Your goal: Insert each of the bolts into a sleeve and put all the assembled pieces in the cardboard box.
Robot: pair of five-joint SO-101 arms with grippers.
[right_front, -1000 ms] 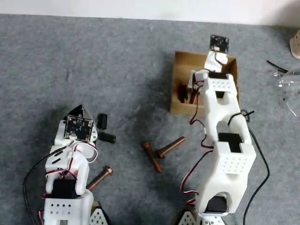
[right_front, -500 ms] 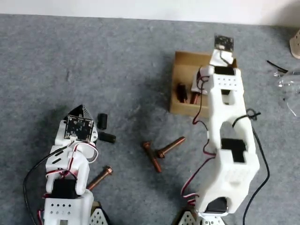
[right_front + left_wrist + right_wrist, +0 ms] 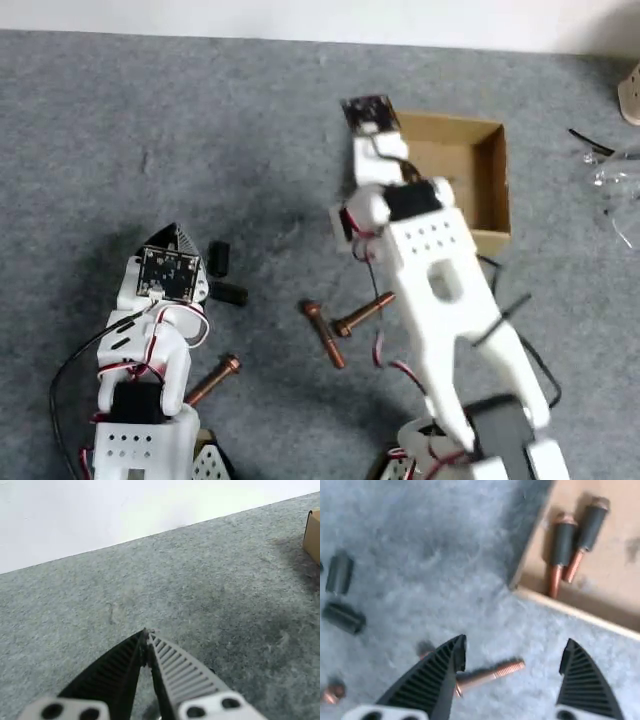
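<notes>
The grey carpeted surface (image 3: 250, 120) carries everything. The cardboard box (image 3: 493, 170) sits toward the far edge, right of the middle. In the right wrist view, 2 assembled pieces (image 3: 563, 539) (image 3: 591, 522), each a copper bolt in a black sleeve, lie side by side inside the box, close to one wall.

The right gripper (image 3: 515, 640) hangs over the carpet just outside that wall with its jaws wide apart and nothing between them. 2 bare bolts lie below it.

From above, 3 bare bolts show. 2 (image 3: 325, 336) (image 3: 365, 312) touch in a V near the middle of the surface, and 1 (image 3: 212, 380) lies beside the left arm toward the near edge. 2 loose sleeves (image 3: 217, 258) (image 3: 228, 293) lie just beside the left gripper (image 3: 146, 636), whose jaws are pressed together and hold nothing.
</notes>
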